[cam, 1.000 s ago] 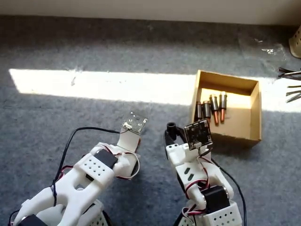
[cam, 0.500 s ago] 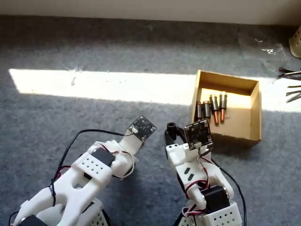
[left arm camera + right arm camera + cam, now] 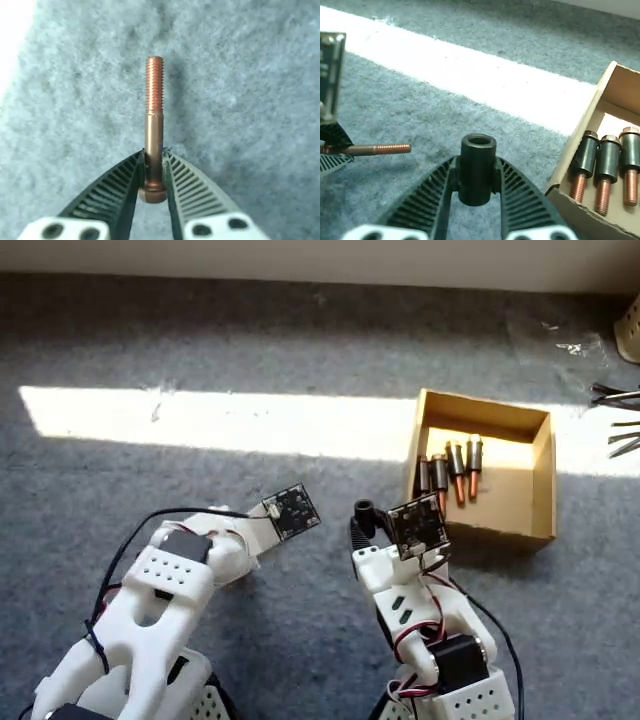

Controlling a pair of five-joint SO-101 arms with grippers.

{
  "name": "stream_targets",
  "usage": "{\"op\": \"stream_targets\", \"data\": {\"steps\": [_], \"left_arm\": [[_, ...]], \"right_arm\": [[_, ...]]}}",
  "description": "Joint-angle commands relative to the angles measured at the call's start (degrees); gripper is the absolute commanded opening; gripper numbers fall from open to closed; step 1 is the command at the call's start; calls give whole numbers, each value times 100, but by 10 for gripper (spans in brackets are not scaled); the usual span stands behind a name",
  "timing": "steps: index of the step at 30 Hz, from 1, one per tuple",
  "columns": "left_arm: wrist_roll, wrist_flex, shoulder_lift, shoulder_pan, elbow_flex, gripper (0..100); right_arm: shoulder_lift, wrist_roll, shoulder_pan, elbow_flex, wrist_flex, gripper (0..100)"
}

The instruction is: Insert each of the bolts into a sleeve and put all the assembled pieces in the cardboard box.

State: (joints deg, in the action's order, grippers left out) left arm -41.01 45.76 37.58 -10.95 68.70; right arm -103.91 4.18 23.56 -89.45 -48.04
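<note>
My left gripper (image 3: 153, 157) is shut on a copper bolt (image 3: 153, 125) near its head, the threaded end pointing away. My right gripper (image 3: 476, 172) is shut on a black sleeve (image 3: 477, 167), its bore facing up. In the right wrist view the bolt (image 3: 375, 148) lies level, its tip a short way from the sleeve's side, and the left gripper's fingers (image 3: 329, 147) show at the edge. From above, the sleeve (image 3: 364, 511) sits ahead of the right arm, with the left wrist camera board (image 3: 292, 511) beside it. The cardboard box (image 3: 541, 480) holds several assembled pieces (image 3: 455, 468).
Grey carpet with a bright sunlit strip (image 3: 210, 422) runs across the floor. Metal tools (image 3: 615, 420) lie at the far right edge, past the box. Cables (image 3: 150, 535) trail from the left arm.
The left arm has moved forward and rolled its wrist, so its camera board turned and now sits level beside the sleeve. The right arm has barely moved.
</note>
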Motion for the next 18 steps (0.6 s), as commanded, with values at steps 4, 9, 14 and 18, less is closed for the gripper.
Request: {"op": "stream_targets", "data": {"steps": [4,9,14,18], "left_arm": [[-1486,167,66,725,-998,5],[-1600,193,66,945,-1411,5],[-1943,176,66,752,-1631,7],[-3640,193,31,409,-1305,8]], "right_arm": [[-75,88,-57,57,-31,26],[-75,97,-57,57,-31,26],[-75,97,-57,57,-31,26],[-75,97,-57,57,-31,26]]}}
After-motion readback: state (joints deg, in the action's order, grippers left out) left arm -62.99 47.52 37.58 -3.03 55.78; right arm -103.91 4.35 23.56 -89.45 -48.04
